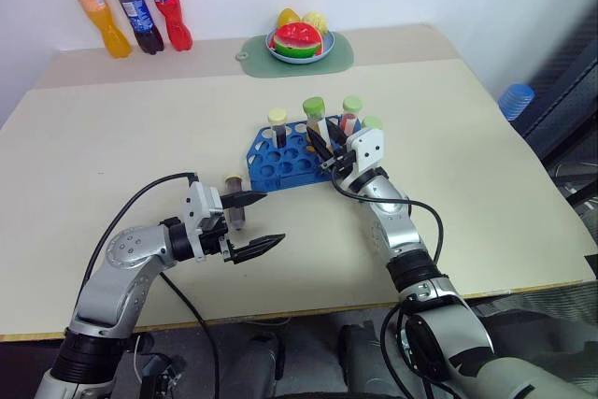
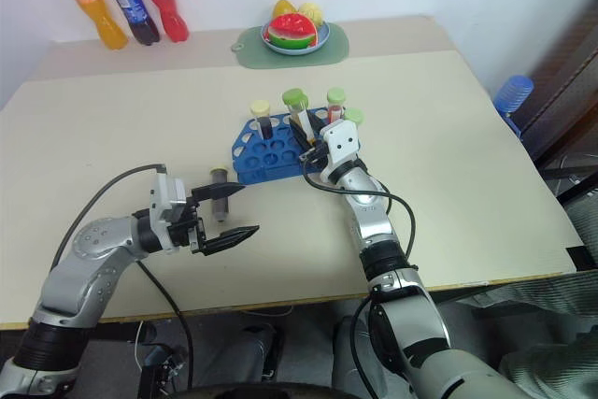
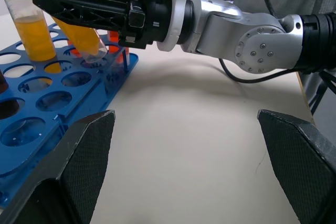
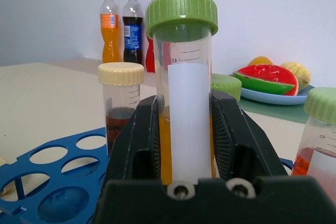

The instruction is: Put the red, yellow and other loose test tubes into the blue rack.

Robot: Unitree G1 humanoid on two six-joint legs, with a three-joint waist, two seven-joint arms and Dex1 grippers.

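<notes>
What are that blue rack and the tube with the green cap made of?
The blue rack looks like moulded plastic, glossy and evenly coloured. The tube with the green cap seems to be clear plastic, possibly glass: the orange liquid shows through. Its ridged cap looks like matte plastic.

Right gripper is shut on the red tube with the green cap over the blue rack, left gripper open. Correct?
Not quite: the right gripper is shut on the yellow-orange tube with the green cap, as the right wrist view shows. It is over the blue rack, and the left gripper is open.
</notes>
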